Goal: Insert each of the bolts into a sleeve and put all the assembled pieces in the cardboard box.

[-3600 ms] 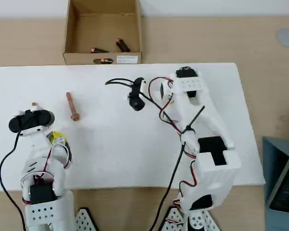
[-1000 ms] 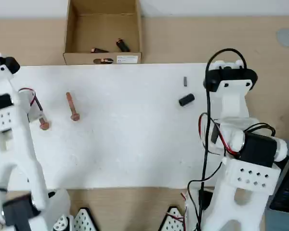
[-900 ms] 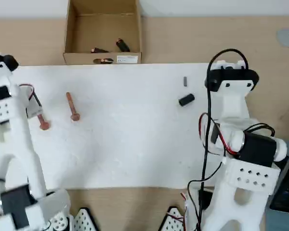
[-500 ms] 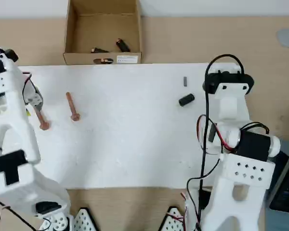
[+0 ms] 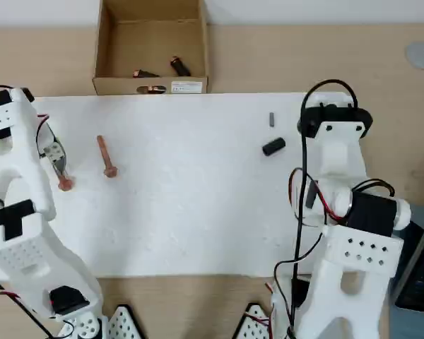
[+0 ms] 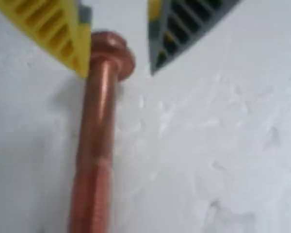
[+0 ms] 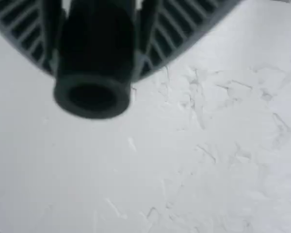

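White foam sheet (image 5: 198, 226) lies on the tan wooden counter (image 5: 268, 56), with both arm bases at the near edge.

Left side: the left gripper (image 6: 117, 67) is open astride the head of a copper-coloured metal bolt (image 6: 94, 145) lying flat on the sheet. The yellow finger (image 6: 63, 29) touches the shaft just under the head; the dark ribbed finger (image 6: 184, 24) stands apart from it. Just right of this lies a second copper bolt (image 5: 106, 157), flat, head toward the near side, nothing touching it.

Right side: the right gripper (image 7: 96, 58) is clamped on a black cylindrical sleeve (image 7: 93, 94), open bore showing, white sheet beneath. In the high view a black sleeve shows just left of the right arm; cannot tell whether it is the held one.

Far: an open brown cardboard box (image 5: 102, 49) sits on the counter, touching the sheet's far edge. Inside, by its near wall, are one assembled dark-and-copper piece (image 5: 145, 73) and another piece (image 5: 179, 66) right of it, apart.
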